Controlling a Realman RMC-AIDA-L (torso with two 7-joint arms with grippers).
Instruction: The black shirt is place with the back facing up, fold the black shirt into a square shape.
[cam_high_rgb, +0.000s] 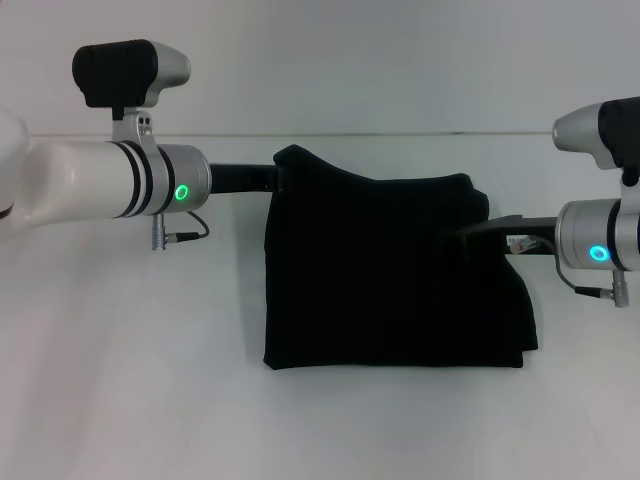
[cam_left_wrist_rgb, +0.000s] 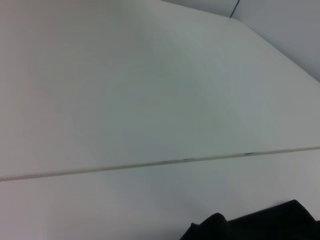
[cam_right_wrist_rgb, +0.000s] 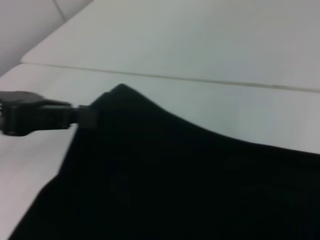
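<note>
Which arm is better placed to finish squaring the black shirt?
Probably left. The left gripper meets the black shirt at its raised far-left corner; the right gripper sits lower along the right edge.

The black shirt (cam_high_rgb: 390, 275) is spread on the table (cam_high_rgb: 130, 400), folded into a roughly square block at the centre of the head view. Its far left corner is raised off the surface and met by the left gripper (cam_high_rgb: 280, 178), which is extended from the left. The right gripper (cam_high_rgb: 470, 234) is placed at the shirt's right edge, near the far corner. A seam line (cam_high_rgb: 400, 134) is seen across the table behind the shirt.
</note>
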